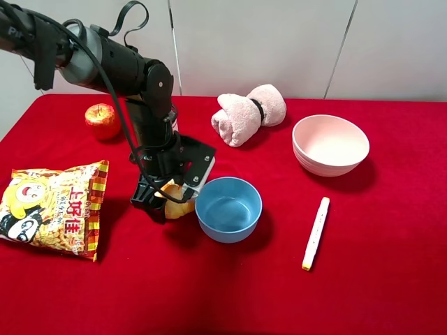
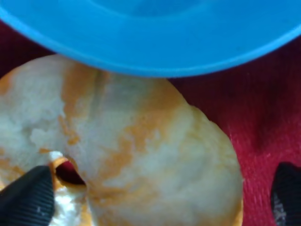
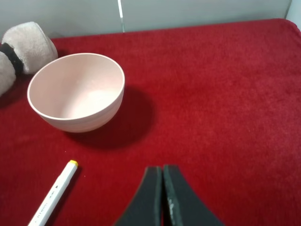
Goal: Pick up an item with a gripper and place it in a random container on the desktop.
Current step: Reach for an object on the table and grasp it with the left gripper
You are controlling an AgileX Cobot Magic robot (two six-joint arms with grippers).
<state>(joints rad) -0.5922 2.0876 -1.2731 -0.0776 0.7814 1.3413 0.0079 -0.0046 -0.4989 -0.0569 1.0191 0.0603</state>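
Observation:
The golden-brown and pale-yellow bread roll (image 1: 179,200) lies on the red cloth (image 1: 230,293), right against the left side of the light-blue bowl (image 1: 228,208). My left gripper (image 1: 166,202) is down over the roll with its jaws on either side of it. In the left wrist view the roll (image 2: 141,155) fills the frame under the bowl's rim (image 2: 155,52). One finger (image 2: 26,200) touches the roll, while the other finger (image 2: 287,193) stands apart from it, so the left gripper (image 2: 155,200) is open. My right gripper (image 3: 162,188) is shut and empty above the cloth.
A red-yellow apple (image 1: 102,120) sits at the back left and a snack bag (image 1: 52,207) at the left. A pink rolled towel (image 1: 248,113) and a pale pink bowl (image 1: 330,144) are at the back. A white marker (image 1: 316,232) lies right of the blue bowl.

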